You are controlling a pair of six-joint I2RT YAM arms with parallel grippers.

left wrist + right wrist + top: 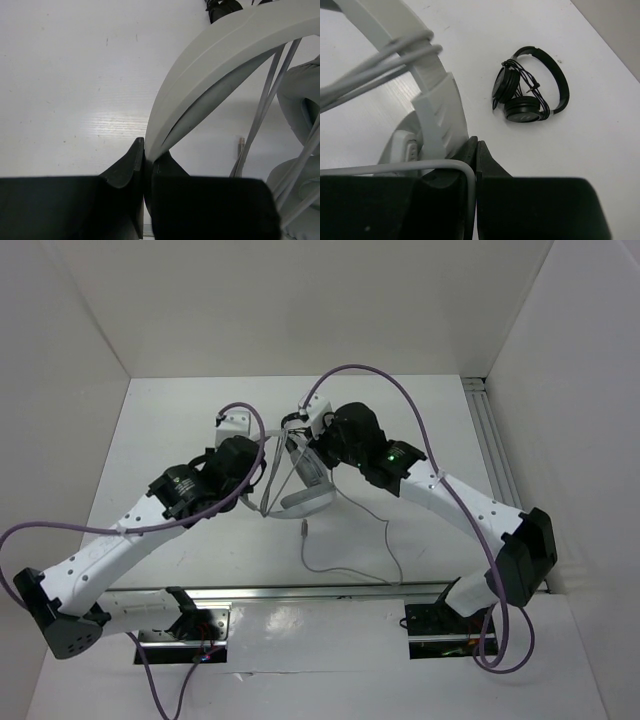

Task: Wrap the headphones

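Observation:
The white and light-grey headphones (300, 490) are held up over the middle of the table. My left gripper (147, 152) is shut on the edge of their wide headband (210, 65); it is left of them in the top view (262, 465). My right gripper (476, 145) is shut on the thin grey cable (470, 180), right beside the ribbed end of the headband (437, 115). Cable loops cross the headband (385, 57). An earcup (300, 100) shows at the right of the left wrist view. The loose cable (350, 565) trails on the table, its plug (303, 530) lying free.
Small black headphones (530, 90) with their own cord wound on lie on the table beyond my right gripper. A metal rail (330, 592) runs along the near edge and another (490, 440) along the right side. White walls enclose the table.

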